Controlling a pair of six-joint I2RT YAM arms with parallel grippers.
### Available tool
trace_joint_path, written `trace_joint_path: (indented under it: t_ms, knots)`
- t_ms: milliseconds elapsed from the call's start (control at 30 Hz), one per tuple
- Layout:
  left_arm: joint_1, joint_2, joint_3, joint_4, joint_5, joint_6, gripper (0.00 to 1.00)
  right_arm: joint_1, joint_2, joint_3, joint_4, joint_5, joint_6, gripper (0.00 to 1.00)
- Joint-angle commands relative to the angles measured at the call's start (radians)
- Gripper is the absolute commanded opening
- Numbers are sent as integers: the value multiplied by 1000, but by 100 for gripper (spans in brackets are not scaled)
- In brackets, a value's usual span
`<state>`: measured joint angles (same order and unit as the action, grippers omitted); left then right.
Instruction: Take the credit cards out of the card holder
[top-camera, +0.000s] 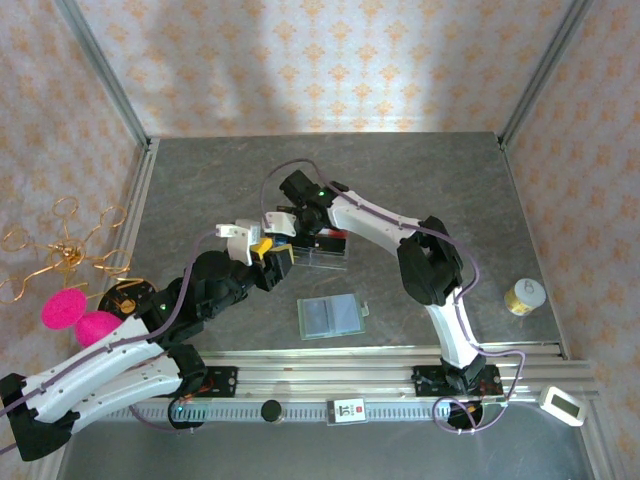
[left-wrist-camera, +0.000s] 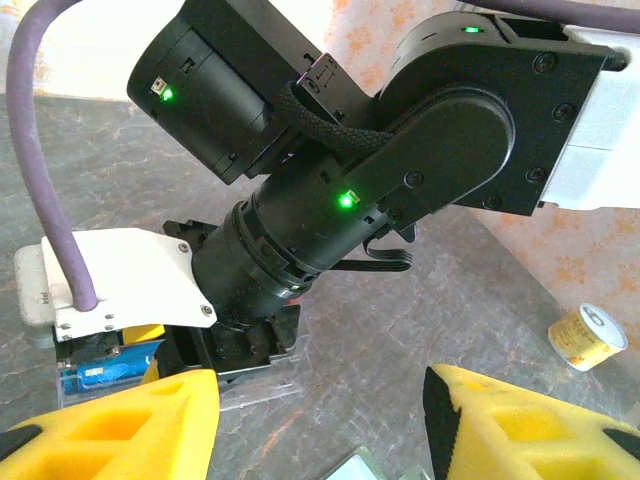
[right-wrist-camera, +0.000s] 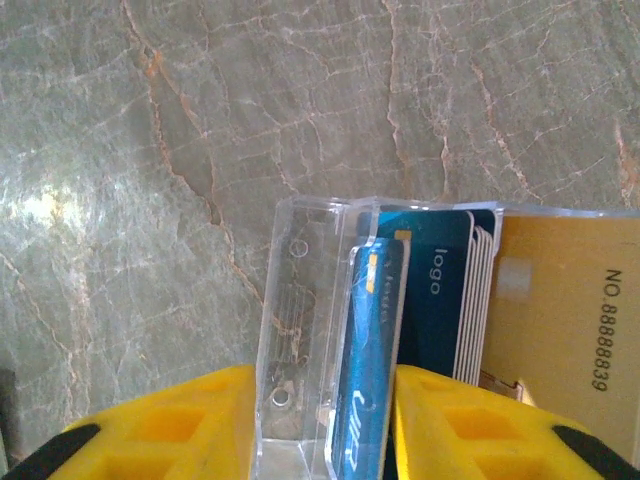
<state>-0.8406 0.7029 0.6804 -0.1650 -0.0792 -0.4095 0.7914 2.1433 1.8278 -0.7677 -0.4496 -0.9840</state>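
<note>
The sage-green folding card holder (top-camera: 330, 316) is lying unfolded and flat on the grey stone-look table (top-camera: 420, 180). Its bluish clear pockets are facing up and its long axis is running left to right, parallel to the near edge. It is sitting on the near side of both grippers, between them and the arm bases. The right gripper (right-wrist-camera: 322, 378) is hanging over the clear plastic tray (right-wrist-camera: 300, 260) just beyond the holder. Its yellow fingers (right-wrist-camera: 200, 430) are sitting narrow on either side of a blue card (right-wrist-camera: 365, 400) standing on edge in the tray, and I cannot tell whether they are pinching it or only straddling it. The left gripper (left-wrist-camera: 318, 385) is hovering beside the tray, fingers spread wide with nothing between them. To my eye the right one is sitting slightly nearer the holder, and either would be needing to draw back toward the near edge to reach it.
</note>
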Motion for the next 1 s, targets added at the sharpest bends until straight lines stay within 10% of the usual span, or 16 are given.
trace_joint_path:
  t_ms: [0,467,767,967]
  knots:
    - [9,-23,-22,32,15,11,57,8,43,50,-1,7,32,36]
    - [11,-35,-65,124,54,2,65,9,-124,2,170,-45,227,53]
    - [11,-59,-86,179,68,-32,99,11,-436,-449,676,7,749,52]
    - [10,-88,-158,269,91,-114,99,104,-672,-775,778,238,1075,52]
